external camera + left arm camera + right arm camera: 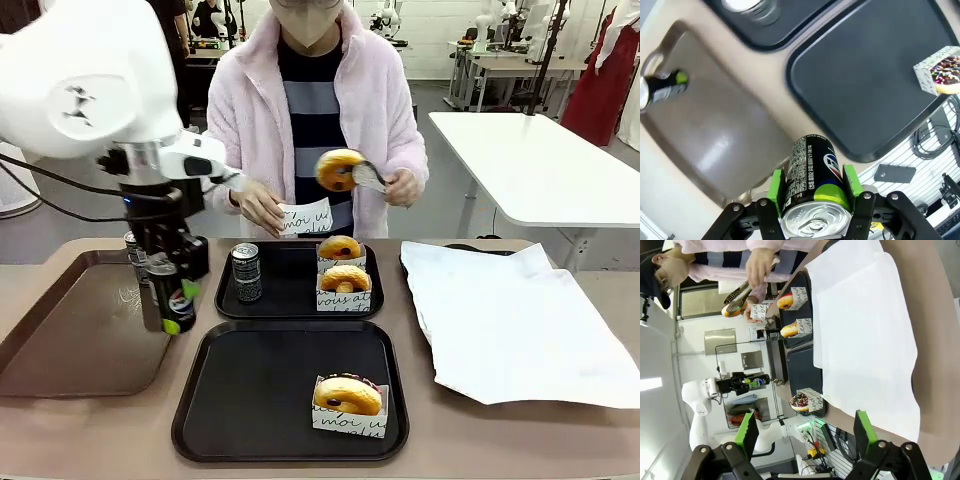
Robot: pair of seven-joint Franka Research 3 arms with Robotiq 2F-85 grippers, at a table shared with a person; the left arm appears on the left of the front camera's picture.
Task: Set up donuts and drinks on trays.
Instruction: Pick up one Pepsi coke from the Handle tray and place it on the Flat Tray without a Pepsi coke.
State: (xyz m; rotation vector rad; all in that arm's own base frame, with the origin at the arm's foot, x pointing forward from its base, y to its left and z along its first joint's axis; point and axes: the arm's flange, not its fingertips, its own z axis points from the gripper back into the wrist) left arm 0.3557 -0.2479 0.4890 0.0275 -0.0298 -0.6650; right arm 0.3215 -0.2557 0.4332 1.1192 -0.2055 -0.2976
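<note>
Your left gripper (812, 174) is clamped on the can (178, 305) mid-body, hanging over the brown tray's (60, 340) edge, just beside the near black tray (250, 400); right gripper (806, 434) jaws stand apart, empty; can looks rigid, smooth, probably slippery and easily dented; grip the sides, upright.

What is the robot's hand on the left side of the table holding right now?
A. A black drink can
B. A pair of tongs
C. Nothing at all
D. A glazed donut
A: the left hand has its green pads pressed on either side of a black can with a red-blue round logo. The donut and tongs are with the person across the table.
</note>
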